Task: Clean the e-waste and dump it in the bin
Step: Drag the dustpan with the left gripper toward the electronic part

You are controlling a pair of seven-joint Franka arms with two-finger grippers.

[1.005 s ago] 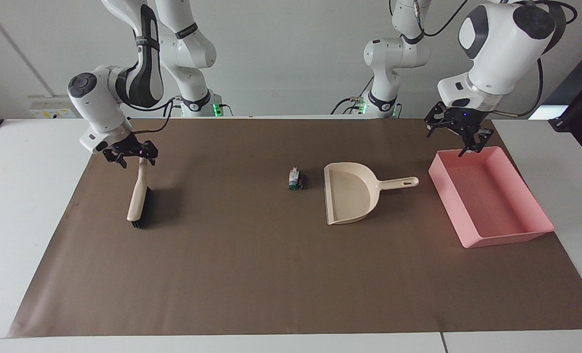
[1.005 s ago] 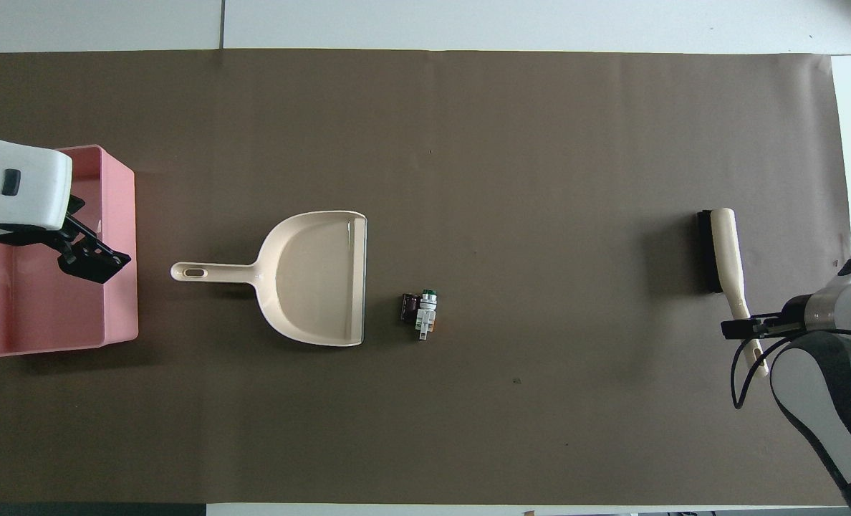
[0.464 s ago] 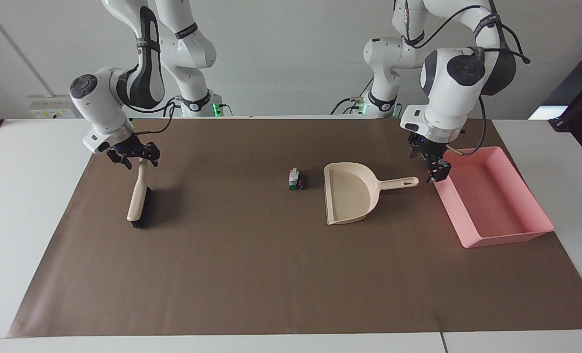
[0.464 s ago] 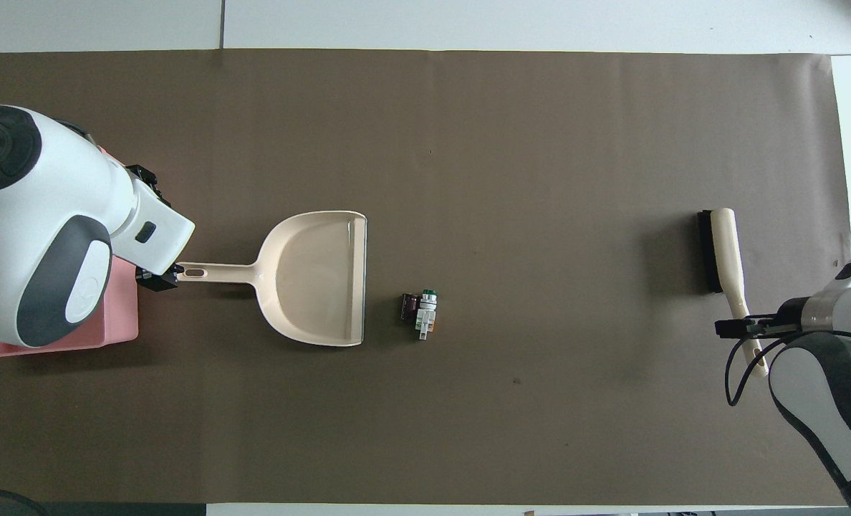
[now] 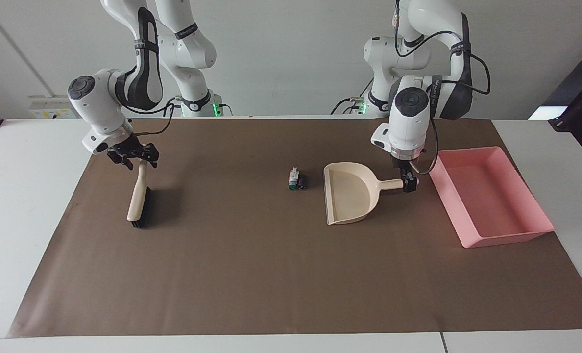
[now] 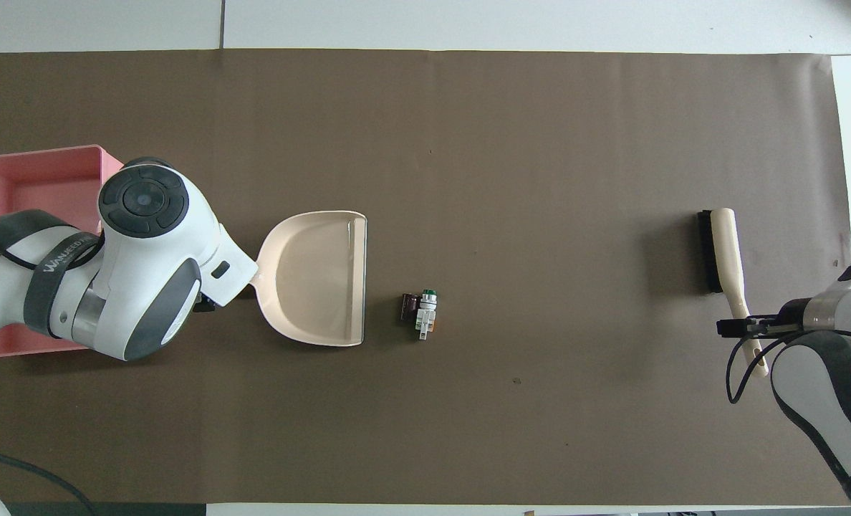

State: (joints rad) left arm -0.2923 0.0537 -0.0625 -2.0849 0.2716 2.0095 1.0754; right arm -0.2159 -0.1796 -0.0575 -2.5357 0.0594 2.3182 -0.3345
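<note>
The e-waste [image 5: 297,180] [image 6: 420,312], a white piece with a green end beside a dark cylinder, lies on the brown mat just off the open mouth of the beige dustpan [image 5: 350,196] [image 6: 318,279]. My left gripper [image 5: 408,185] is above the tip of the dustpan's handle, open; in the overhead view its own arm hides it. The pink bin [image 5: 506,240] [image 6: 39,154] stands at the left arm's end of the table, holding nothing. My right gripper [image 5: 134,159] [image 6: 744,327] is open around the handle end of the brush [image 5: 138,198] [image 6: 723,251].
The brush rests on its black bristles at the right arm's end of the mat, handle end toward the robots. Bare brown mat [image 5: 252,274] stretches from the e-waste to the brush and out to the table edge farthest from the robots.
My left arm has swung from over the bin's corner down to above the tip of the dustpan's handle. The right gripper has stayed at the brush handle. Nothing on the mat has moved.
</note>
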